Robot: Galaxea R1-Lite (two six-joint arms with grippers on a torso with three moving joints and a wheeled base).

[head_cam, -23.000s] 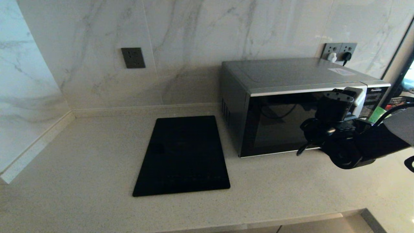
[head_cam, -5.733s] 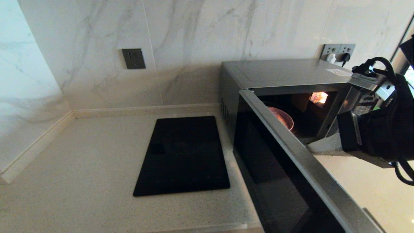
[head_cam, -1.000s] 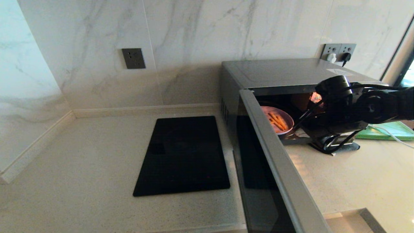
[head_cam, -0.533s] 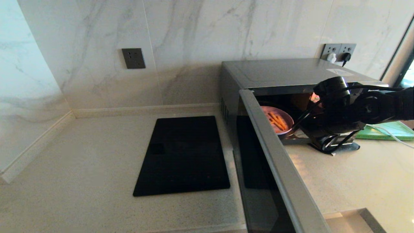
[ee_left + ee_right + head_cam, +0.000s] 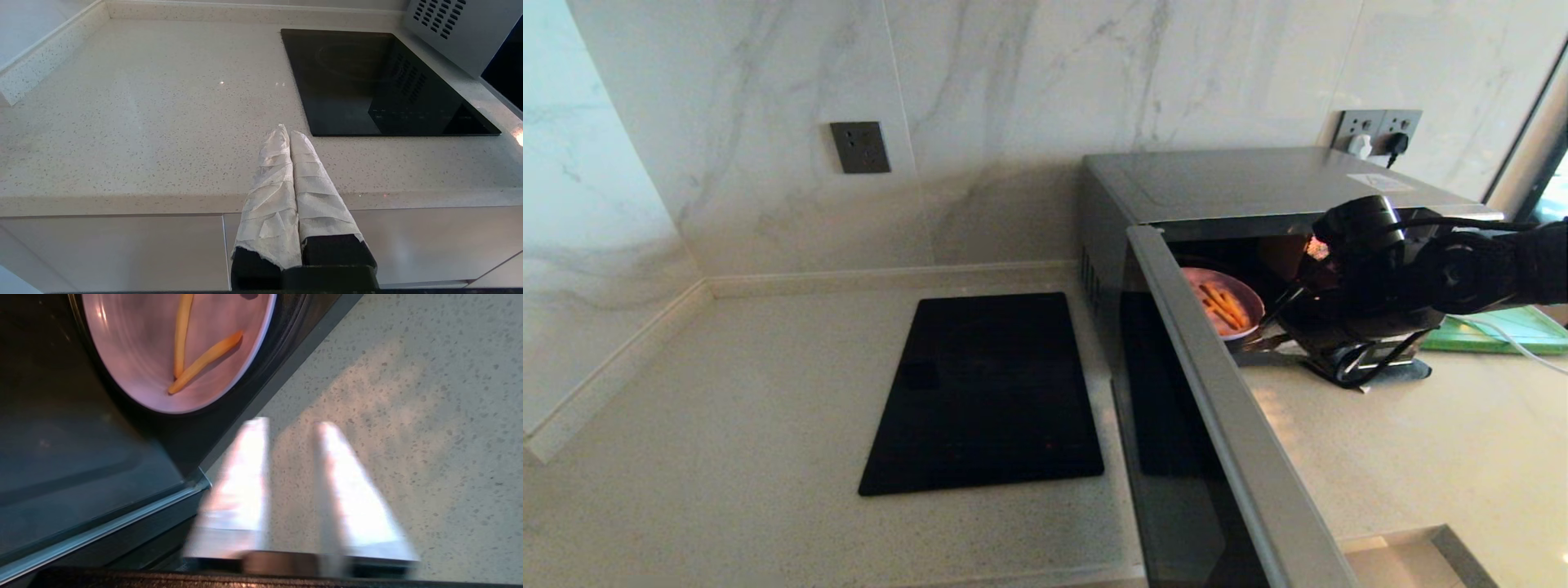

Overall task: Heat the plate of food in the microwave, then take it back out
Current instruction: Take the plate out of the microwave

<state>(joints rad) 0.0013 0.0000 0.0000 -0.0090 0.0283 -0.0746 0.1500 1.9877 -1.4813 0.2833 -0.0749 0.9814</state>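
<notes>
Jaws seemingly parted, empty, right gripper (image 5: 292, 428) near plate of food (image 5: 163, 351)

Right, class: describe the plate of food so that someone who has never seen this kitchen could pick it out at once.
Find the large silver-grey microwave at the right of the pale speckled counter, its dark glass door swung open. Inside the lit cavity sits a round shallow pale pink-lavender plate. It alone holds thin yellow-orange fry sticks, unlike the flat black cooktop.

A flat black glass cooktop (image 5: 984, 392) lies on the speckled pale countertop (image 5: 727, 425), near its back edge. A dark wall socket (image 5: 859, 146) sits on the marble backsplash (image 5: 1013, 98). At the counter's far right edge lies a green board (image 5: 1503, 331), below a double outlet (image 5: 1379, 131) with plugs.
</notes>
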